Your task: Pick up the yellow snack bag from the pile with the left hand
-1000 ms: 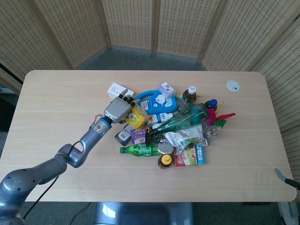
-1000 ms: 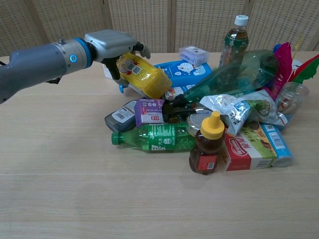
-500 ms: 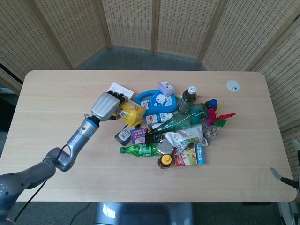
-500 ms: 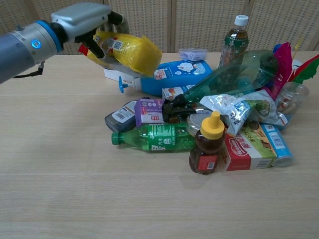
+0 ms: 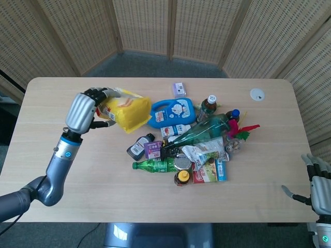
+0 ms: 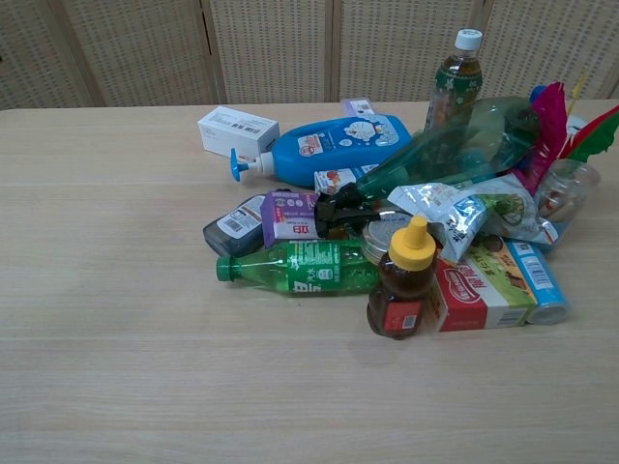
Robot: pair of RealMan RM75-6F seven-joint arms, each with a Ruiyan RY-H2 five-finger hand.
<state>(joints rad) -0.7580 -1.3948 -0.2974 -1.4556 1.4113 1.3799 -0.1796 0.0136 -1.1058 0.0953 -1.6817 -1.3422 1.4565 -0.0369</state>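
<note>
The crinkled yellow plastic snack bag (image 5: 128,113), marked with a little red print, is held by its left end in the left hand (image 5: 84,110). It is carried tilted in the air, clear of the surface, just left of the pile; it is seen only in the head view.

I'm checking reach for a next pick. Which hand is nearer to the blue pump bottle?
The left hand, holding the yellow snack bag, is up beside the blue pump bottle, on its left. The right hand hovers over the table's far right edge, well beyond the pile.
</note>
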